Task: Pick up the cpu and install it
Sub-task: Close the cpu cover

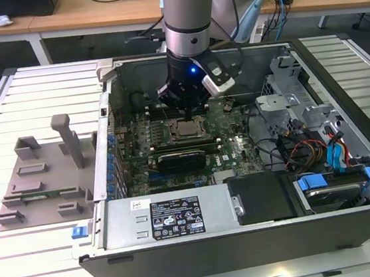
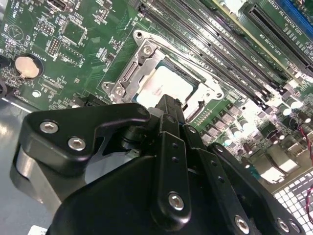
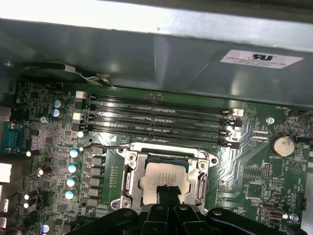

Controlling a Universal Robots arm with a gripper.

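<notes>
In the exterior view, a grey plastic fixture plate with raised blocks (image 1: 39, 178) lay on the white slatted worktop (image 1: 40, 275), at nine o'clock of the open dark computer case (image 1: 251, 248). Inside, on the green motherboard (image 1: 236, 149), the first wrist view showed the small square silvery cpu (image 3: 164, 177) sitting within the metal-framed socket (image 3: 128, 181), with black memory slots (image 3: 156, 117) just beside it. The risk, as I judged it: a chip lying slightly askew could bend the socket's contacts if pressed, and a sideways nudge could shift it. The black end effector (image 3: 166, 192) hung over the cpu's edge, closed right up and gripping nothing; whether it touched the chip could not be told.
</notes>
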